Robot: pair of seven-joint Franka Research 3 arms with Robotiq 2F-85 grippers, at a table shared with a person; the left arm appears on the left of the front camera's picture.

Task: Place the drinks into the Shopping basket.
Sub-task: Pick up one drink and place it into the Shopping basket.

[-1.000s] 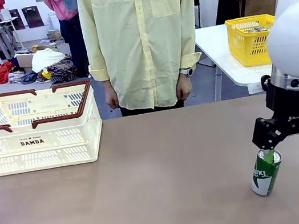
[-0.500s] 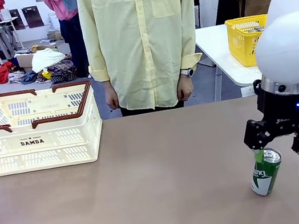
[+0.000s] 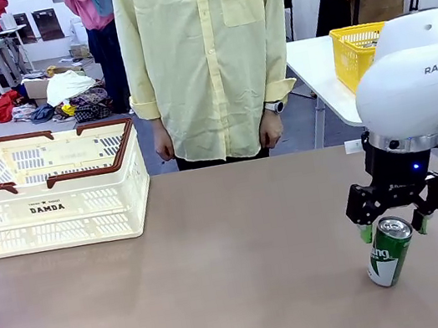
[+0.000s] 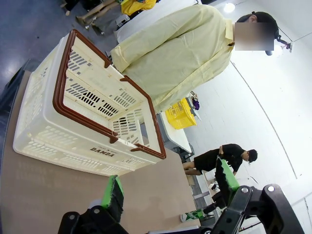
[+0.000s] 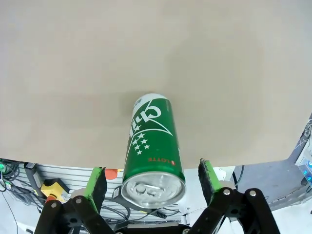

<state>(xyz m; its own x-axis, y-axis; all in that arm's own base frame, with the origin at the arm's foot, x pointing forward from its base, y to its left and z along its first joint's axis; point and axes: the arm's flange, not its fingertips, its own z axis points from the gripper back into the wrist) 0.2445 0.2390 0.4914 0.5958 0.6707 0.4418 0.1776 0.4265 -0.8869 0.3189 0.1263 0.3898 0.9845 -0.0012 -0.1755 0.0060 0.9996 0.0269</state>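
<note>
One of the drinks, a dark green can (image 3: 389,251) with white marks and a silver top, stands upright at the table's right front. My right gripper (image 3: 393,229) hangs over it, open, with one green pad on each side of the can's top. In the right wrist view the can (image 5: 151,146) rises between the two fingers of that gripper (image 5: 152,181), and a small gap shows on each side. The Shopping basket (image 3: 50,223), cream-white with a brown rim, sits at the table's far left. My left gripper (image 4: 169,184) is open and holds nothing, and the basket (image 4: 58,146) lies beyond it.
A person in a pale yellow shirt (image 3: 210,64) stands at the far edge with both hands hanging down. A small yellow basket (image 3: 364,62) sits on a white side table at the back right. A wide stretch of bare tabletop (image 3: 220,266) lies between the can and the cream basket.
My right gripper has moved left and come down, from beside the can to straddling its top. The can and the basket have not moved.
</note>
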